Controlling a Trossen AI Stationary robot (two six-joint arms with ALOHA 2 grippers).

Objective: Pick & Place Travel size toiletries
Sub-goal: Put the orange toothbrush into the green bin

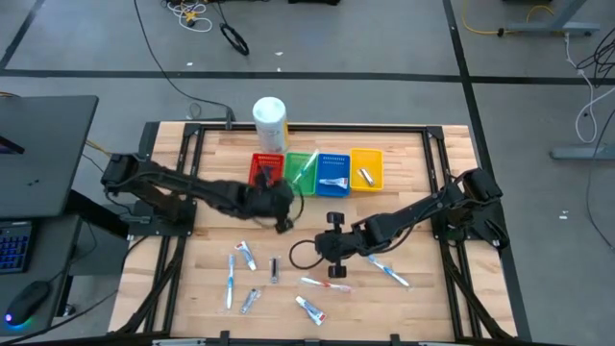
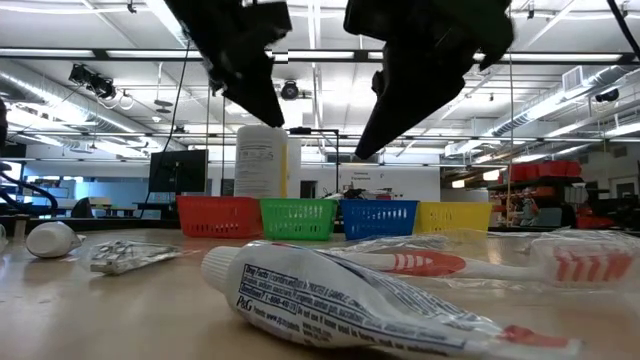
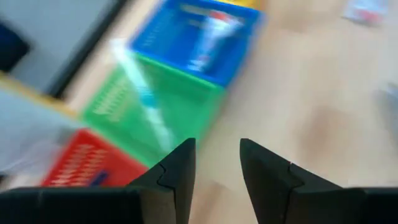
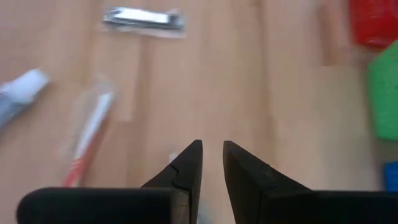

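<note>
The left pincer hangs just in front of the row of bins, near the red bin and the green bin, and its fingers stand spread with nothing between them. A toothbrush lies slanted across the green bin, one end poking over the rim. A tube sits in the blue bin, and a small item shows in the yellow bin.

Over to the right pincer, low above the middle of the desk. Its fingers stand slightly apart, and I see nothing pinched between them.

What remains lies on the near half of the desk: a wrapped toothbrush just in front of the right pincer, another toothbrush off to its right, a white tube nearer the desk's front edge, and a cluster to the left with a second tube, a dark razor, a slim toothbrush and a silvery tube.

The key relation, as I judge it: the wrapped toothbrush is the closest item to the right pincer, lying roughly along that arm's reach, its long axis running left to right along the desk. The right arm is clearly nearer; the left is well apart, up by the bins. A grab across the narrow middle looks the natural call.
</note>
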